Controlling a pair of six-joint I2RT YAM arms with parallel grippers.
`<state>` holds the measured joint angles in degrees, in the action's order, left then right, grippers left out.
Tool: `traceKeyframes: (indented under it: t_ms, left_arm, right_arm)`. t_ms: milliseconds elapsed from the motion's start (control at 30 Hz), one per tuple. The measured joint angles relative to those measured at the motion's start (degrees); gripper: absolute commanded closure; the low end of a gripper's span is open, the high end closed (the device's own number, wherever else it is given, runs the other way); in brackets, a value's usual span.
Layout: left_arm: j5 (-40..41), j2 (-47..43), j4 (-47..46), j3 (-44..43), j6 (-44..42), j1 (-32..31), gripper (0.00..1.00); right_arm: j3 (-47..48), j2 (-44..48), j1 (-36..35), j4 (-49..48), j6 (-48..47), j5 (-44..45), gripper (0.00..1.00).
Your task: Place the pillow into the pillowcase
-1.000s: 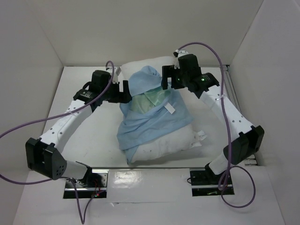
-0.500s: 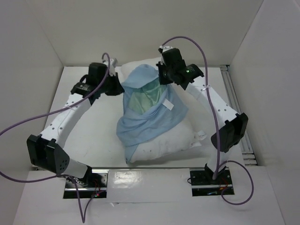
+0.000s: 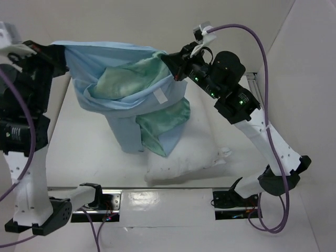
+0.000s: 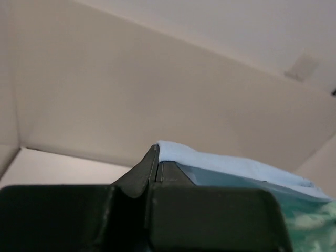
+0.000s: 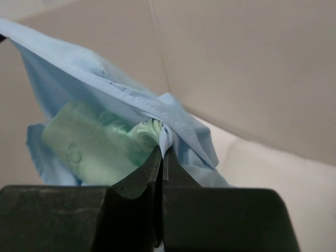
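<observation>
The pillowcase (image 3: 126,100), light blue outside and sea-green inside, hangs stretched in the air between both arms, its mouth gaping upward and its lower part draping down to the pillow. My left gripper (image 3: 59,51) is shut on its left edge (image 4: 173,152). My right gripper (image 3: 169,59) is shut on its right edge (image 5: 167,137). The white pillow (image 3: 194,155) lies on the table under and to the right of the hanging cloth, partly hidden by it.
White walls enclose the table on the left, back and right. The arm bases and their metal plates (image 3: 231,199) sit at the near edge. Purple cables (image 3: 262,63) loop off both arms.
Both grippers shut on the pillowcase's edges, then rose and spread apart, lifting the cloth off the pillow and pulling its mouth wide. The pillow stayed put.
</observation>
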<state>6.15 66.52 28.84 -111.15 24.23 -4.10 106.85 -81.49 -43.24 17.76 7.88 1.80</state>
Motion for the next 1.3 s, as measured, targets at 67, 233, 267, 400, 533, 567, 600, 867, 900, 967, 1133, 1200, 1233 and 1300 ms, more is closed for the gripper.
traceKeyframes:
  t_ms: [67, 233, 267, 400, 533, 567, 600, 867, 900, 967, 1133, 1200, 1233, 1300]
  left_arm:
    - [4.2, -2.2, -0.5, -0.3, -0.2, 0.4, 1.00]
    - [11.6, -3.3, -0.9, -4.8, -2.1, 0.6, 1.00]
    - [12.6, -3.1, -1.2, -5.4, -2.6, 0.6, 1.00]
    - [16.0, -1.2, -1.6, -6.4, -4.5, 0.6, 1.00]
    - [18.4, 4.8, -0.2, -8.9, -5.6, 0.6, 1.00]
    - [18.5, 6.6, 0.5, -9.4, -5.9, 0.7, 1.00]
    - [18.4, 8.2, 1.5, -9.9, -6.0, 0.7, 1.00]
    - [7.9, 16.3, 11.1, -5.2, -4.4, 5.7, 1.00]
    - [6.4, 16.3, 12.1, -4.5, -3.9, 6.5, 1.00]
    - [4.9, 16.1, 12.2, -3.0, -2.8, 8.4, 1.00]
    - [1.5, 15.8, 11.8, 0.6, -0.1, 11.0, 1.00]
    - [0.5, 15.8, 11.4, 1.8, 0.6, 11.1, 1.00]
    - [0.1, 15.8, 11.1, 2.3, 1.2, 11.2, 1.00]
    - [-0.7, 15.8, 10.5, 3.2, 1.8, 11.4, 1.00]
  right_arm:
    - [0.1, -0.5, -0.4, -4.3, 0.2, -1.6, 1.00]
    - [3.5, -7.8, -1.8, -10.5, 0.7, -5.7, 1.00]
    - [3.9, -9.7, -2.0, -11.4, 1.2, -6.4, 1.00]
    - [7.3, -18.8, -2.3, -12.7, 2.8, -9.9, 1.00]
    - [21.0, -33.2, -1.7, -11.0, 4.7, -12.4, 0.95]
    - [26.3, -37.4, -1.4, -9.7, 5.4, -13.2, 0.51]
    - [31.4, -41.1, -0.8, -7.5, 6.3, -13.9, 0.24]
    - [18.2, -34.8, 7.1, 10.1, 7.7, -8.8, 0.00]
    - [15.4, -32.2, 8.0, 13.7, 7.6, -6.3, 0.00]
    - [11.6, -27.4, 9.9, 19.6, 7.4, -0.8, 0.00]
    - [-3.9, -13.5, 7.4, 29.0, 8.7, 11.2, 0.00]
    - [-12.3, -9.1, 4.2, 30.5, 10.8, 12.1, 0.00]
    - [-16.3, -7.9, 2.8, 31.1, 12.2, 11.8, 0.00]
    - [-23.9, -7.1, 1.4, 31.0, 15.0, 10.7, 0.04]
